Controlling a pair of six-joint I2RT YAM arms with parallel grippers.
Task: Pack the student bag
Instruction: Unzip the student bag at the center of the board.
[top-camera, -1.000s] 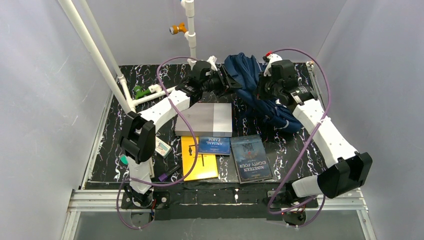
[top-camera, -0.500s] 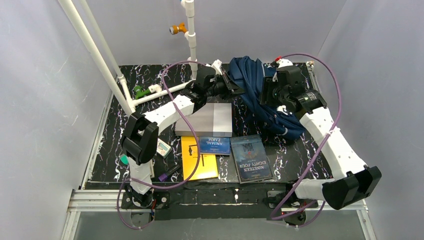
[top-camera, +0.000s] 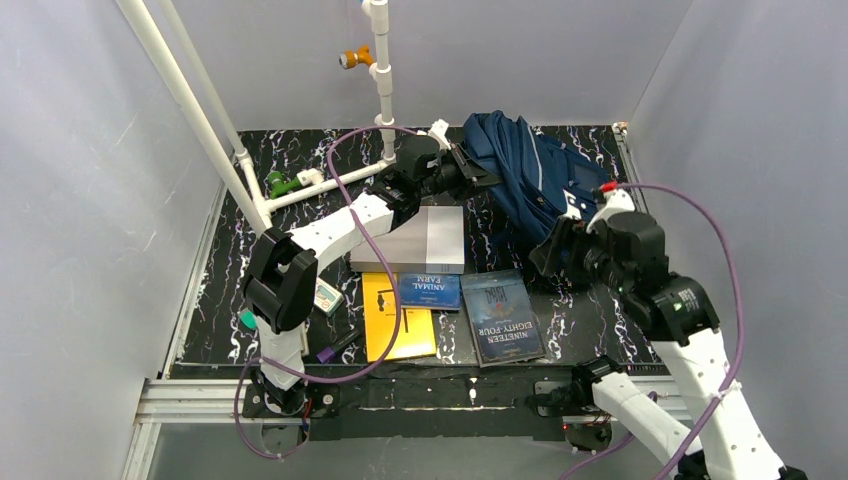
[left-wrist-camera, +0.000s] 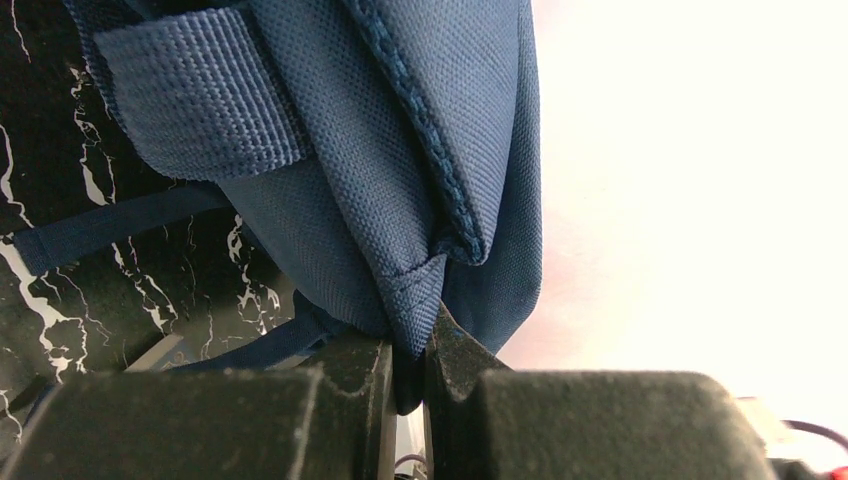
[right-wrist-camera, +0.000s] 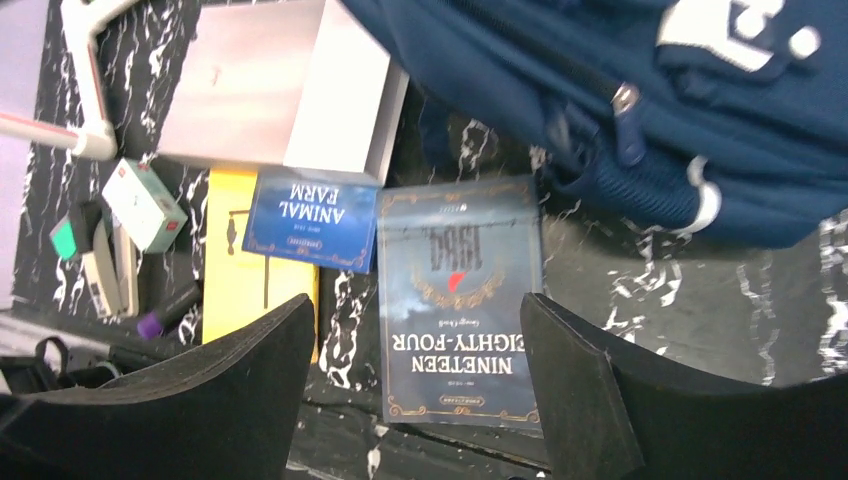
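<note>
While my left end effector (left-wrist-camera: 410, 340) is clenched on a thin fold of seam at the edge of the student bag (top-camera: 530, 170), my right end effector (right-wrist-camera: 415, 320) hangs released, fingers spread wide and holding nothing, above the books. The bag lies slumped at the far side of the bench (top-camera: 215, 290), right of centre, its front pocket facing up and a zip pull (right-wrist-camera: 625, 100) showing on the near side. I cannot tell whether the main compartment is open.

My chief worry is the left grip. Only a narrow lip of fabric sits between the jaws, so any tug from the bag's weight could pull it free and let the bag sag shut.

The second risk is the pick. Nineteen Eighty-Four (right-wrist-camera: 460, 300) lies flat on the bench just in front of the bag, with no edge raised for my fingers. If I come down badly I may only push it along, into Animal Farm (right-wrist-camera: 312, 215) just beside it, which overlaps the yellow book (top-camera: 398, 318) and touches the grey box (top-camera: 410, 238).

Should the bag's mouth be closed or collapsed, a book carried there would jam against the fabric and drag the seam out of my left hold.
</note>
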